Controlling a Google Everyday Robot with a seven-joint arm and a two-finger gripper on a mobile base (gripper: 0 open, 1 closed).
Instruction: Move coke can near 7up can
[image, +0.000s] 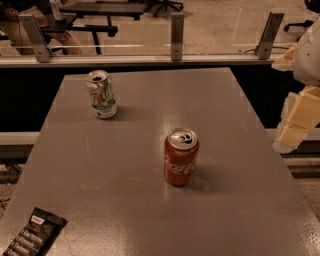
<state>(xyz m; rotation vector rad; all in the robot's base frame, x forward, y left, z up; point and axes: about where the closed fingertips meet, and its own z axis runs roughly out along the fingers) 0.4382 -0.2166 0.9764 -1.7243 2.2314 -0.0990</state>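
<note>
**Coke can waiting mid-worktop, hand out at the right edge**

The coke can (181, 157) is standing upright near the middle of the worktop (150, 215), a touch to the right. Its silver top is facing up and its long axis is running straight up and down. The 7up can (102, 95) is standing upright too, over at the far left, well apart from the red one. Nothing is lying between the two.

And the hand (296, 127): it is hanging out beyond the right edge of the worktop, partly cut off by the frame and touching nothing. Open or closed? It is open. With both cans sitting on the worktop, it is not carrying either of them.

Here is what the coming move is turning on. The coke can is lying to the left of the hand, with bare worktop between them, and the 7up can is lying further left again and farther away. I am judging the reach as a leftward move in from the right side, closing around an upright can. The carry would then be running far and left towards the 7up can. The task is looking barely begun, with the grasp not yet made.

Down in the near-left corner a dark packet (34, 232) is lying flat, well clear of that line.
</note>
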